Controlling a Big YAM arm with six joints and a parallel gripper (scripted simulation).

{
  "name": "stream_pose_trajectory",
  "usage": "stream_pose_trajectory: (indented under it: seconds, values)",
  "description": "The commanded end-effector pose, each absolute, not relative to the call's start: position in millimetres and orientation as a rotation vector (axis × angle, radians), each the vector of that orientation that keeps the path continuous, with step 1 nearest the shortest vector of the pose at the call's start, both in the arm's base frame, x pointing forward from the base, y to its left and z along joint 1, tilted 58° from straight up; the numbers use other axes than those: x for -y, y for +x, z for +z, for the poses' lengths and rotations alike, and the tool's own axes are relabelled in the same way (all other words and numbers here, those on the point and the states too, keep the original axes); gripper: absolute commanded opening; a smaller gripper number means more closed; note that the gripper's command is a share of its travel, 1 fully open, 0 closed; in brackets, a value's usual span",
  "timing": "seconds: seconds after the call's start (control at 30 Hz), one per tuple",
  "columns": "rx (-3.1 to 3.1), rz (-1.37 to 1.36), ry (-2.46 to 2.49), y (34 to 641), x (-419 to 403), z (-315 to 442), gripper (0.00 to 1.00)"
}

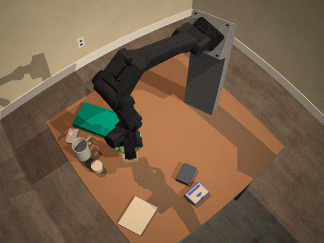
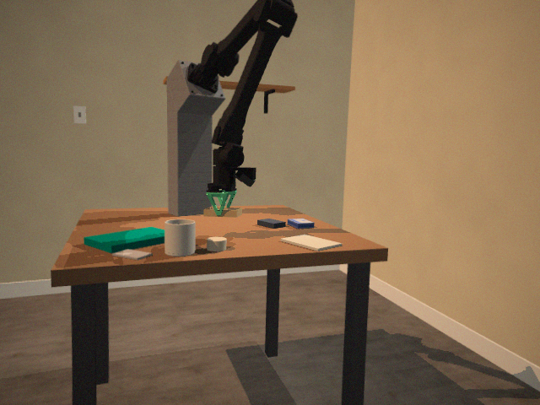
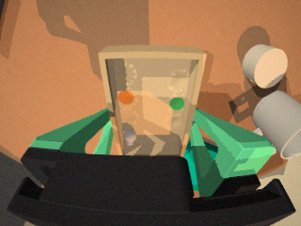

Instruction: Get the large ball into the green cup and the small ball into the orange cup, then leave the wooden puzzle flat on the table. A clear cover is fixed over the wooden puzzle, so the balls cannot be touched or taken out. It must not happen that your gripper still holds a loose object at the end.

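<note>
The wooden puzzle [image 3: 152, 97] is a small rectangular tray under a clear cover. It rests on the table between my green fingers. Inside it, the orange cup [image 3: 126, 97] is at the left and the green cup [image 3: 177, 104] at the right. A grey ball [image 3: 130, 135] lies near the left finger; I cannot tell which ball it is, and the other ball does not show. My gripper [image 3: 151, 111] is shut on the puzzle's two long sides. The puzzle also shows in the top view [image 1: 129, 157] and the exterior view [image 2: 222, 212], mostly hidden under the gripper [image 2: 221, 202].
A grey mug [image 1: 81, 149] and a short cream cylinder [image 1: 96, 166] stand just left of the puzzle. A green block [image 1: 95, 119] and a small tan card [image 1: 72, 135] lie behind them. A dark box [image 1: 186, 173], a blue box [image 1: 197, 193] and a cream pad [image 1: 137, 215] lie to the right.
</note>
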State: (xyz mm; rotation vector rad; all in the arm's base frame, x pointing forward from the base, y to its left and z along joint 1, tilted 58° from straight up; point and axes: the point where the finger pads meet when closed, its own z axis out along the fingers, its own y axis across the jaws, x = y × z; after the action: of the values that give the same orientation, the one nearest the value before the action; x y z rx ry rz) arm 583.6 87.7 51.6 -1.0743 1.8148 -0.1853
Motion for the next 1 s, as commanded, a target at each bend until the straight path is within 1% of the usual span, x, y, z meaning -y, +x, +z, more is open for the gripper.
stream_pose_trajectory:
  seconds: [0.0, 0.13, 0.23, 0.43, 0.47, 0.53, 0.97]
  values:
    - [-1.813, -0.192, -1.107, 585, -90, 64, 0.68]
    - [-1.830, -0.182, -1.113, 583, -90, 53, 0.68]
    - [-1.827, -0.183, -1.112, 586, -85, 65, 0.68]
    - [-1.826, -0.182, -1.104, 587, -83, 56, 0.68]
    - [-1.848, -0.166, -1.095, 579, -79, 41, 0.68]
    - [-1.836, -0.178, -1.099, 585, -79, 54, 0.68]
    - [-1.831, -0.176, -1.100, 580, -91, 54, 0.68]
